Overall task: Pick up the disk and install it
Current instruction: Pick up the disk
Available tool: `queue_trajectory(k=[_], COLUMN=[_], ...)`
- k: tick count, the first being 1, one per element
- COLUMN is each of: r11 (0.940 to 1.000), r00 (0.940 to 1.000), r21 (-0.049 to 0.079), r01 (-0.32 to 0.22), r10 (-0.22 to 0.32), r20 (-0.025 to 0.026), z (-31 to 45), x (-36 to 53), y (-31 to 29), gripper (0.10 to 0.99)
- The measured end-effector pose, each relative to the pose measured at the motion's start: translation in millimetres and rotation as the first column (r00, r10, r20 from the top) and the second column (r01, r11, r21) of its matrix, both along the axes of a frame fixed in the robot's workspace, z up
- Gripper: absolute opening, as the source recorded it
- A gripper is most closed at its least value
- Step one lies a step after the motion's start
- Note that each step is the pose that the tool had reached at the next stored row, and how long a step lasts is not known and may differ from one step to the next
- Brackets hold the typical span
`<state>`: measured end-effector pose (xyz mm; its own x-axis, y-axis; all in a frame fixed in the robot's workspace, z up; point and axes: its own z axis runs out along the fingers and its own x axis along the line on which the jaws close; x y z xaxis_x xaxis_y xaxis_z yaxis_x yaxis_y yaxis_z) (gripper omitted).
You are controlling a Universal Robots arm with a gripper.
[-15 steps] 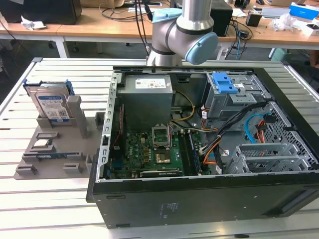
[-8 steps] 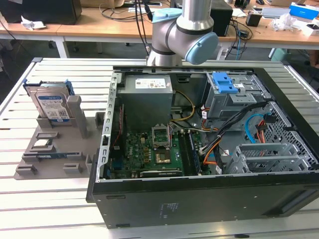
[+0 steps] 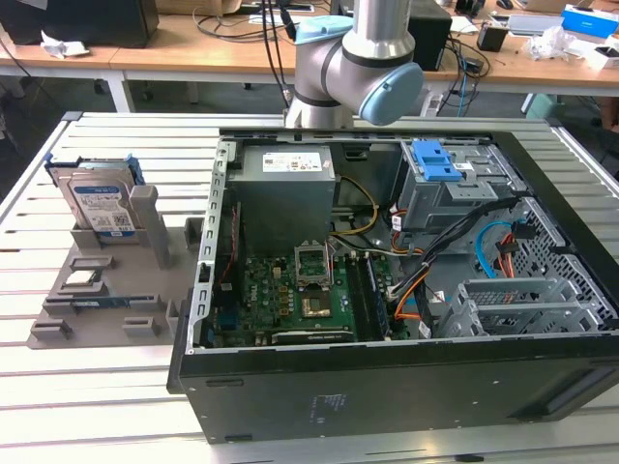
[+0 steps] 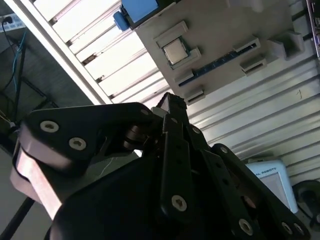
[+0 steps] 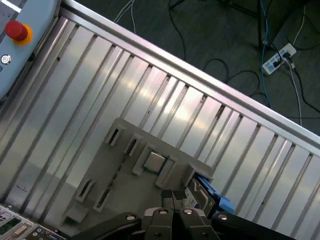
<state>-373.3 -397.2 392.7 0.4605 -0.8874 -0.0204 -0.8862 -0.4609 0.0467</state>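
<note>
The disk (image 3: 97,198) stands upright on edge in a slot of the grey fixture (image 3: 106,300) on the table, at the exterior view's left, its white-and-blue label facing out and its blue frame around it. Its blue frame edge (image 4: 139,9) shows in the second wrist view, and the disk (image 5: 200,196) sits partly behind the fingers in the first wrist view. My gripper (image 5: 175,196) hangs high above the fixture, shut on nothing, its black fingers (image 4: 175,107) pressed together.
An open computer case (image 3: 406,387) fills the exterior view's right, with a grey power-supply box (image 3: 285,188), a motherboard (image 3: 290,300) and a grey bay topped by a blue latch (image 3: 437,164). A processor chip (image 5: 154,161) lies on the fixture. A red stop button (image 5: 17,31) sits beside the table.
</note>
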Motion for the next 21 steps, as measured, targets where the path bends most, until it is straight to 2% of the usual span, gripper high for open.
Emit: queue_trajectory(k=[3, 8, 21], r11=[0.9985, 0.9915, 0.9741], r00=[0.9985, 0.9915, 0.9741], r21=[-0.001, -0.002, -0.003], r01=[0.054, 0.13, 0.226], r10=[-0.054, -0.13, -0.226], r20=[0.0001, 0.0003, 0.0004], z=[-0.5, -1.2, -1.8], x=[0.0, 0.0, 0.0], y=[0.0, 0.0, 0.0], gripper=[0.106, 0.106, 0.106])
